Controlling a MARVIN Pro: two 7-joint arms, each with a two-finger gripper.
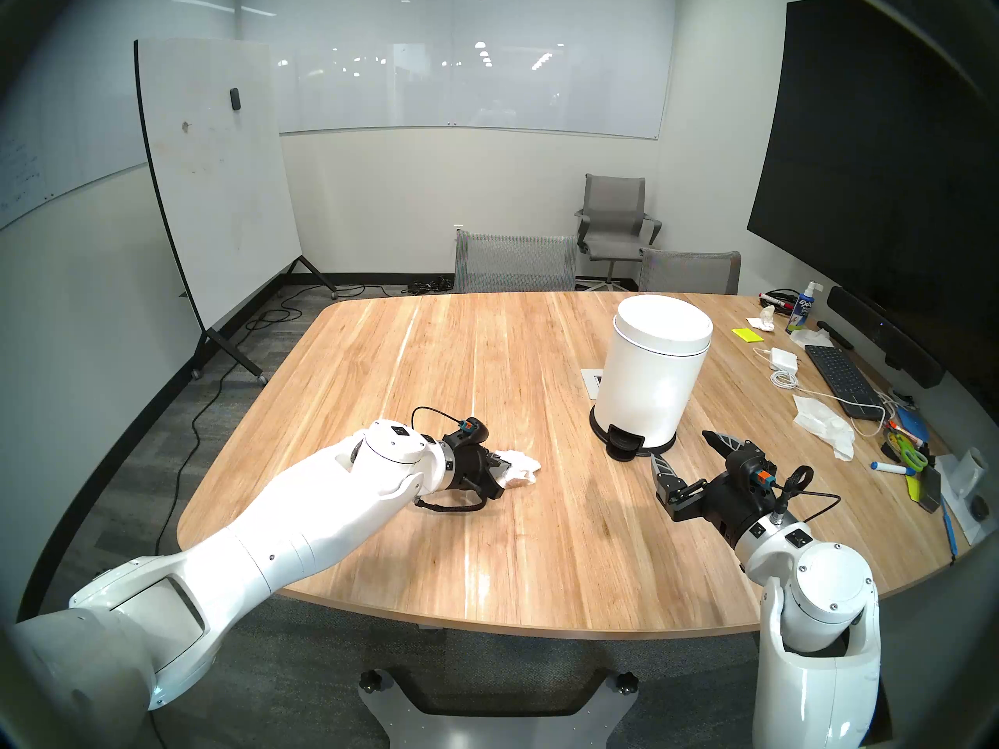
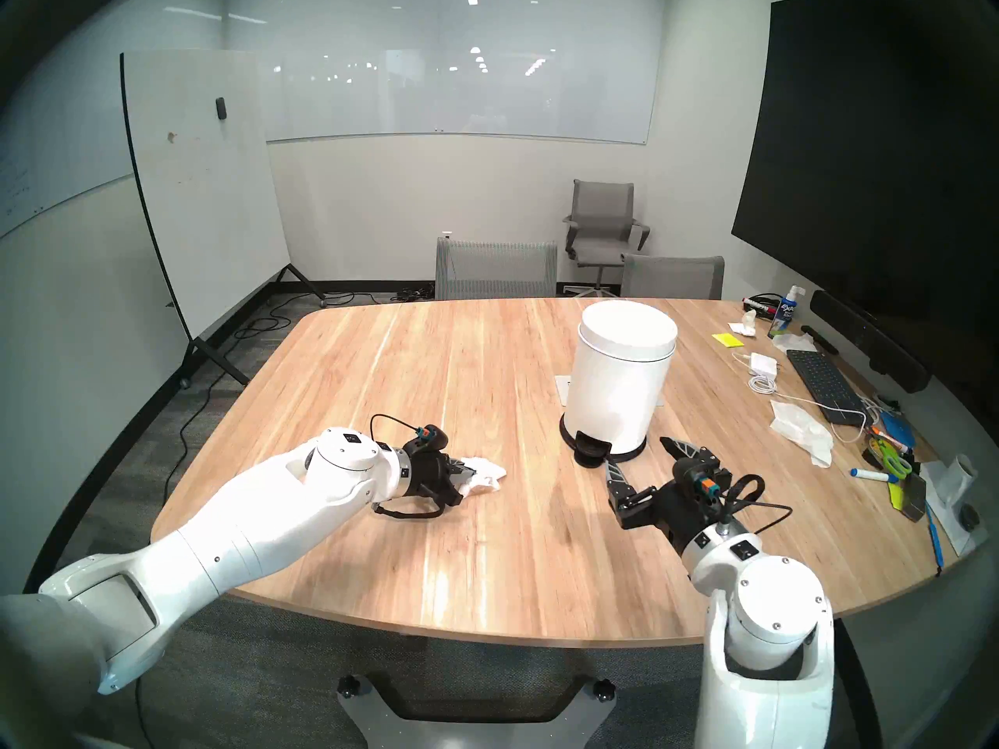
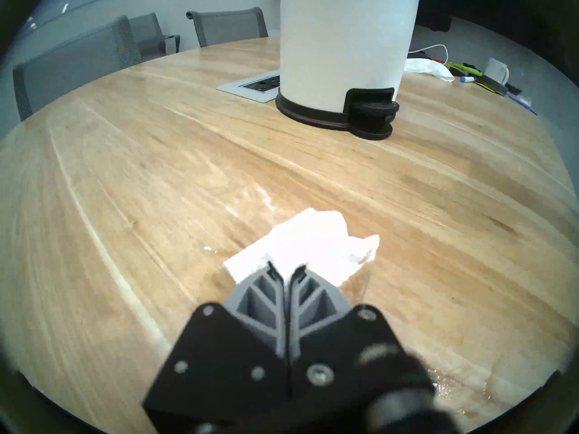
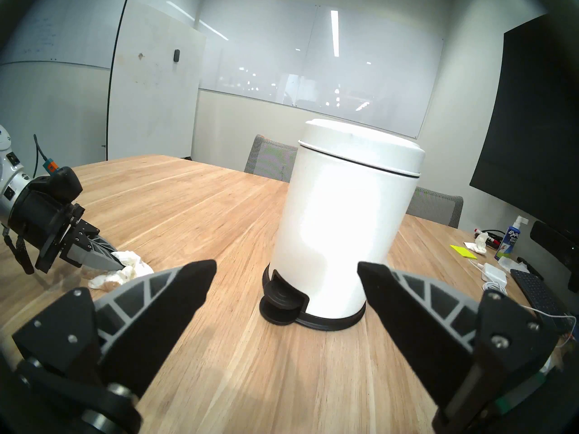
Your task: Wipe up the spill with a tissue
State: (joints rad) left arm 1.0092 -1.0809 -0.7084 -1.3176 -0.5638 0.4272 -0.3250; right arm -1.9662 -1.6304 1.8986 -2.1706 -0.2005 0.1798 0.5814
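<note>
Tissue [image 1: 518,466] was pinched in your left gripper [image 3: 286,272], jaws closed on its near edge, and pressed flat on the table [image 1: 486,353], well to the left of the white pedal bin [image 1: 651,375] in the head view and a bit nearer the robot. Spill [image 4: 67,275] was no clean blot: from the right wrist I could only make out a faint brownish wet patch beside and under the tissue, plus brown staining on the tissue's underside; the left wrist showed a wet sheen [image 3: 463,389] on the side away from the bin. Right gripper [image 4: 286,286] hung empty with jaws spread wide, just in front of the bin's pedal [image 4: 282,301], clear of it. Risks as I judged them: the grip was on one edge only, so a hard drag could tear the tissue or pull it out; a soaked wad would smear liquid instead of lifting it; fingertips looked low enough to scrape the wood; a long sweep toward the bin could bring your two arms close. Residue behind the gripper would be easy to miss.
</note>
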